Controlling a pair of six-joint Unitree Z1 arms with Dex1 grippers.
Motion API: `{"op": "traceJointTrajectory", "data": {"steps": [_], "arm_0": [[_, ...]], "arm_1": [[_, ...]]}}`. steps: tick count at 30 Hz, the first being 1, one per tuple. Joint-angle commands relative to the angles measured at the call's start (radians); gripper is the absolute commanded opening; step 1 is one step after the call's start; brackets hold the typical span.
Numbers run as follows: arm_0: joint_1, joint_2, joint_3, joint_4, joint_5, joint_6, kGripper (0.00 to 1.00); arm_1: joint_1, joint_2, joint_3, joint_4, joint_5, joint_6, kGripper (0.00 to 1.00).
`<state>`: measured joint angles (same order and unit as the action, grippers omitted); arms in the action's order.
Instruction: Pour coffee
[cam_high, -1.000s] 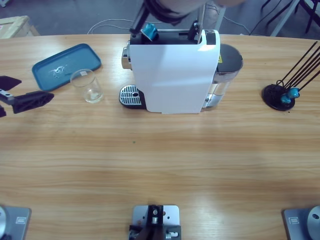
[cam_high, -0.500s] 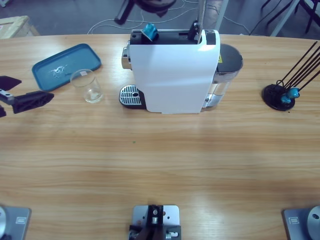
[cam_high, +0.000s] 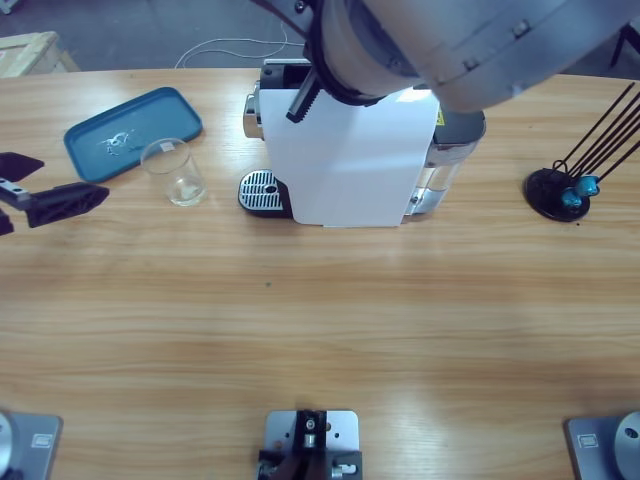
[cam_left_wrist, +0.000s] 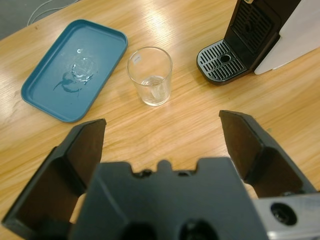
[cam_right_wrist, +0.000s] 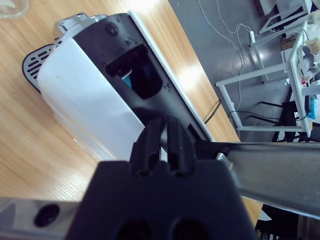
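Coffee is nowhere in view: the clear glass (cam_left_wrist: 150, 75) ahead of the left gripper (cam_high: 55, 200) stands empty, between the teal tray (cam_left_wrist: 60, 85) and the machine's (cam_high: 350, 170) perforated drip grate (cam_left_wrist: 220, 61), not yet under the spout. Its black jaws are spread wide, likely readied for the glass. The right gripper (cam_right_wrist: 160, 142) hangs above the glossy white machine's dark capsule slot (cam_right_wrist: 137, 72), jaws pressed together, holding nothing.
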<state>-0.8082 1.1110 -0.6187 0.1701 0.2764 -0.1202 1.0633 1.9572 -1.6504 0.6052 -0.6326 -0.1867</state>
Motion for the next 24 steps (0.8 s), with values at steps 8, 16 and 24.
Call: {"op": "traceJointTrajectory", "data": {"steps": [8, 16, 24], "arm_0": [[-0.005, 0.025, 0.029, -0.013, -0.010, 0.002, 0.973], [-0.005, 0.023, 0.029, -0.012, -0.010, 0.002, 0.973], [-0.005, 0.024, 0.030, -0.012, -0.008, 0.001, 0.973]], "arm_1": [[0.163, -0.302, 0.004, -0.051, 0.279, 0.005, 0.000], [0.153, -0.507, 0.077, 0.136, 0.119, 0.094, 0.000], [0.007, -0.424, 0.143, 0.000, 0.040, 0.084, 0.000]]}}
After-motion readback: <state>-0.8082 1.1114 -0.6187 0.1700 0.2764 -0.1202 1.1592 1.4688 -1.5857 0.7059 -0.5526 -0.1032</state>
